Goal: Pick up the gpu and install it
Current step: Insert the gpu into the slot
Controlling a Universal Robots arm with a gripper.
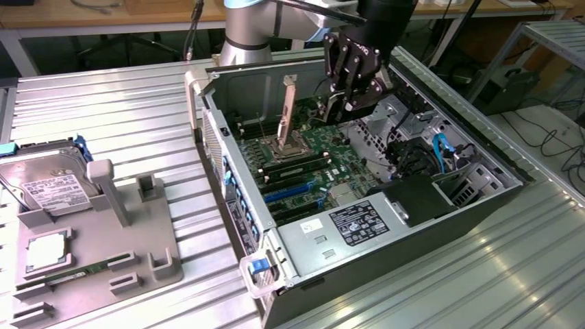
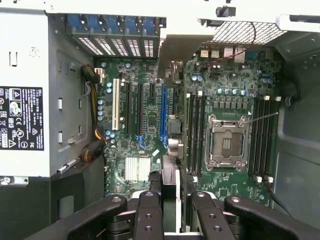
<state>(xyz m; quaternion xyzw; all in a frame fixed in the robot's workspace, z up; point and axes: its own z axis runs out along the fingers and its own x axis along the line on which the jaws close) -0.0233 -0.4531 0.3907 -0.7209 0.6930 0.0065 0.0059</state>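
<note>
My gripper (image 1: 347, 103) hangs inside the open computer case (image 1: 475, 199), above the motherboard (image 1: 320, 171). In the wrist view the gripper (image 2: 170, 202) is shut on the gpu (image 2: 169, 182), a thin card seen edge-on with a black face, running away from the fingers (image 2: 149, 202). The card hangs above the board, between the blue expansion slot (image 2: 162, 107) and the memory slots (image 2: 192, 130), roughly parallel to them. The expansion slots below it are bare.
A grey holder (image 1: 137, 226) at the exterior view's left carries a silver hard drive (image 1: 46, 181), a processor (image 1: 46, 250) and a green memory stick (image 1: 82, 271). Inside the case are the processor socket (image 2: 225, 142), a power supply (image 1: 361, 219), cables (image 1: 429, 154) and an upright metal plate (image 1: 288, 103).
</note>
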